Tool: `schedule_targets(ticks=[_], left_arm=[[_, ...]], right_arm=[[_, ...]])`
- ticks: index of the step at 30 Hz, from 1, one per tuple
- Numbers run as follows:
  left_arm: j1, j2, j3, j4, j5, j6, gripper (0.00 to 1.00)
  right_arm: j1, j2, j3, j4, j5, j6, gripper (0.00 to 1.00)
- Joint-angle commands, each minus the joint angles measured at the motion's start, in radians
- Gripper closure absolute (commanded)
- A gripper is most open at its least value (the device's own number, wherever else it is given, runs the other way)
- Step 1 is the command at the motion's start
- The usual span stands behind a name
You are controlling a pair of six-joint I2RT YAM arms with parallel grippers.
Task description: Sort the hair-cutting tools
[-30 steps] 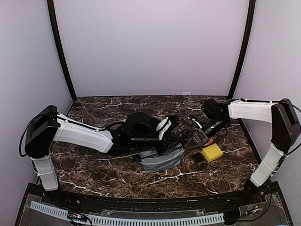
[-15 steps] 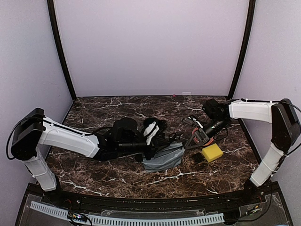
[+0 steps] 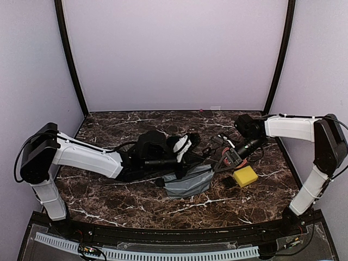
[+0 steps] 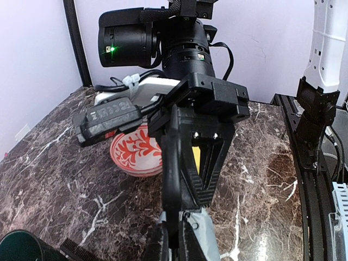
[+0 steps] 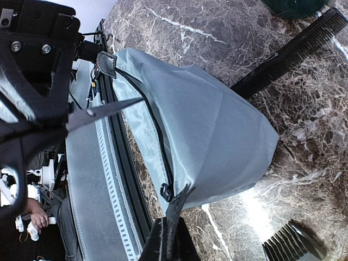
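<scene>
A grey zip pouch [image 3: 187,184] lies at the table's middle. My right gripper [image 5: 167,239] is shut on its black zipper tab [image 5: 176,204] and holds that end up. My left gripper [image 4: 173,239] faces it from the other side, shut on dark-handled scissors [image 5: 109,111]. The scissors' metal blade points at the pouch's open zip. A long black comb [image 5: 288,54] lies on the marble beyond the pouch, partly under it. Its end also shows as the comb [image 4: 76,251] in the left wrist view. A black toothed piece [image 5: 293,247] lies near the right gripper.
A red-and-white patterned plate [image 4: 136,155] sits under the right arm. A yellow block [image 3: 244,175] lies right of the pouch. A dark green cup [image 4: 22,247] stands by the comb. The table's black front rail [image 3: 174,236] runs some way in front of the pouch.
The left arm drew back to the left, then came right again toward the pouch, still shut on the scissors. The right arm and the pouch have stayed put.
</scene>
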Motion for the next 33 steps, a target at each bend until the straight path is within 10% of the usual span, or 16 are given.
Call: schedule_targets(ticks=[1, 33], left_arm=[[-0.003, 0.048, 0.074, 0.046, 0.044, 0.019, 1.0], [-0.005, -0.082, -0.084, -0.22, -0.009, 0.003, 1.0]], right_arm=[[-0.009, -0.034, -0.007, -0.001, -0.018, -0.01, 1.0], [-0.027, -0.05, -0.013, 0.011, -0.009, -0.004, 1.0]])
